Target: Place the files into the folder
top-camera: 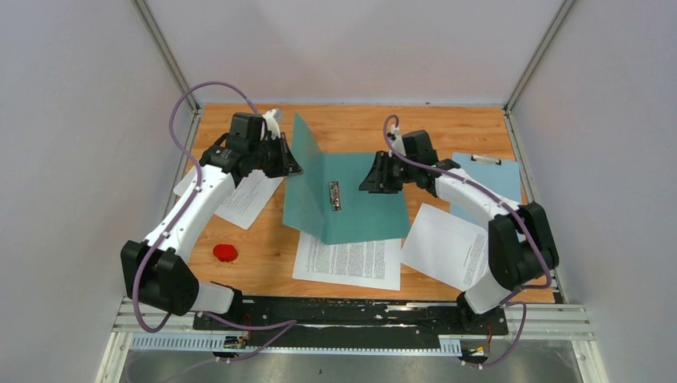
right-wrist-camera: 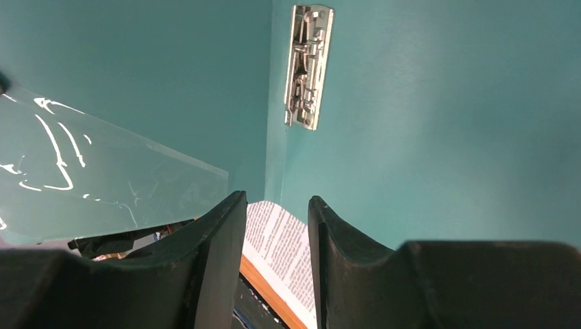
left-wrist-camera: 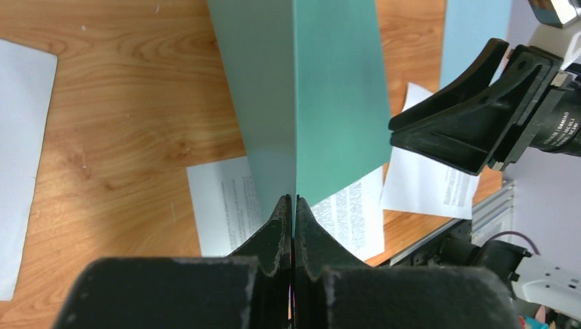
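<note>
Your folder [top-camera: 363, 207] lies open, its spine running away from the arm bases toward the far edge on a slight slant. One cover lies flat on the wooden table [top-camera: 263, 251] and the other stands up. Your left pincer [left-wrist-camera: 293, 205] is clamped tight on the edge of the raised cover, its fingers pressed together with only the thin teal card between them. Your right pincer [right-wrist-camera: 277, 205] hangs over the flat cover with its jaws partly apart and nothing between them. The small metal fastener [right-wrist-camera: 308, 65], long and narrow, lies along the spine just ahead of its fingertips. You have one folder, one fastener and three files. One file [top-camera: 347, 259] pokes out from under the flat cover on the near side of the right pincer, a second file [top-camera: 443, 243] lies skewed to that pincer's right, and a third file [top-camera: 247, 199] lies beneath the left pincer. All are flat white rectangles, with dense black print showing on the first two. A light blue clipboard [top-camera: 495, 179] lies further right of the right pincer, and a small red thing [top-camera: 225, 253] sits on the near side of the left one.
</note>
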Robot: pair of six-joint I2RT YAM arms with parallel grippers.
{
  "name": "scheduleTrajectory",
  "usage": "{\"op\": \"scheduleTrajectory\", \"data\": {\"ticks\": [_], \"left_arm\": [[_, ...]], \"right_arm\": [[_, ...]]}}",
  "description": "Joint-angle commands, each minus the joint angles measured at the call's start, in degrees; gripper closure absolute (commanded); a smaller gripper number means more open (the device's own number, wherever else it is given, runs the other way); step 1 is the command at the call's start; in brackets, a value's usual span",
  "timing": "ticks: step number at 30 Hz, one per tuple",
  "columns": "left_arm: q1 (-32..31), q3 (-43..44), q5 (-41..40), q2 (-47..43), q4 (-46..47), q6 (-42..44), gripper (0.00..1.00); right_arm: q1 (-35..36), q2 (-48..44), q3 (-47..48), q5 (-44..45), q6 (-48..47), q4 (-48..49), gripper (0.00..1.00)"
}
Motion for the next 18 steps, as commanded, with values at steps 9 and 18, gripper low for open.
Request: {"op": "scheduleTrajectory", "data": {"ticks": [9,18], "left_arm": [[0.4,0.4,-4.4,3.8,-0.5,9.5,0.81],[0.4,0.5,-5.8,3.2,-2.1,12.1,0.72]], "right_arm": [[9.4,15.0,8.6,6.5,-1.2,4.9,0.66],[11.6,19.7,9.0,5.4,-2.2,4.0,0.7]]}}
